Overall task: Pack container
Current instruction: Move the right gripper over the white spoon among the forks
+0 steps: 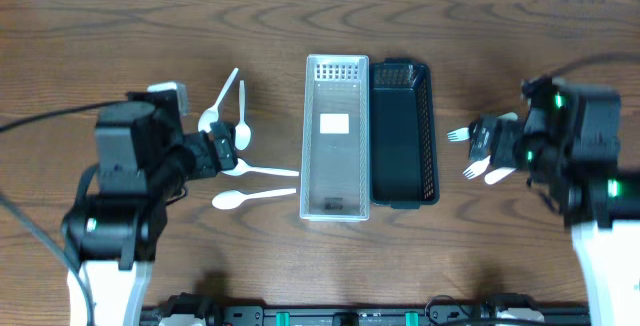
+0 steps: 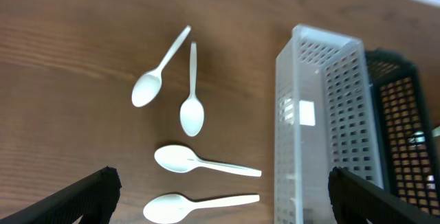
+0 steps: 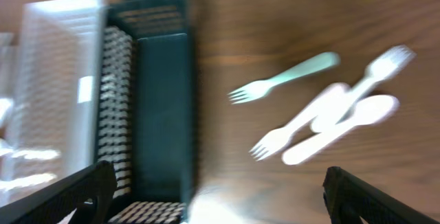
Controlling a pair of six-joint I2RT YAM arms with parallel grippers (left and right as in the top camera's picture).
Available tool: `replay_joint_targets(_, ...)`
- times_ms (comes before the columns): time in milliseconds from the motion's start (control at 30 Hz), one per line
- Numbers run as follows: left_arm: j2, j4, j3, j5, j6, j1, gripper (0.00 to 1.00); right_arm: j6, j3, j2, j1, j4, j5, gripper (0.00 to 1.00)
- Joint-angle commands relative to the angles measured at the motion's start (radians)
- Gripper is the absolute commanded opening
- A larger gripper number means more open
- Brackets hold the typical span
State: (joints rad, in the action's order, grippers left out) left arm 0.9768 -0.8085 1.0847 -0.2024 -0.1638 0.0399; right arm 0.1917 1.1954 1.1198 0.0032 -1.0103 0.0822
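Observation:
A clear perforated container and a dark green one stand side by side at the table's middle. Several white plastic spoons lie to their left, among them the nearest spoon and one above it. White forks and a pale green fork lie to the right. My left gripper is open and empty above the spoons. My right gripper is open and empty, hovering between the dark container and the forks.
The clear container has a white label on its floor. The dark container stands just to the right of it in the left wrist view. Cables run off both arms at the table's left and right edges.

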Motion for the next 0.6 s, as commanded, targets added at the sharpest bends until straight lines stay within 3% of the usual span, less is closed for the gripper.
replay_joint_targets(0, 0.062, -0.021, 0.02, 0.013, 0.018, -0.004, 0.98, -0.034, 0.111, 0.129, 0.003, -0.045, -0.167, 0.99)
replay_joint_targets(567, 0.197, -0.084, 0.019, 0.013, 0.018, -0.004, 0.98, 0.194, 0.136, 0.58, -0.269, -0.038, -0.172, 0.99)
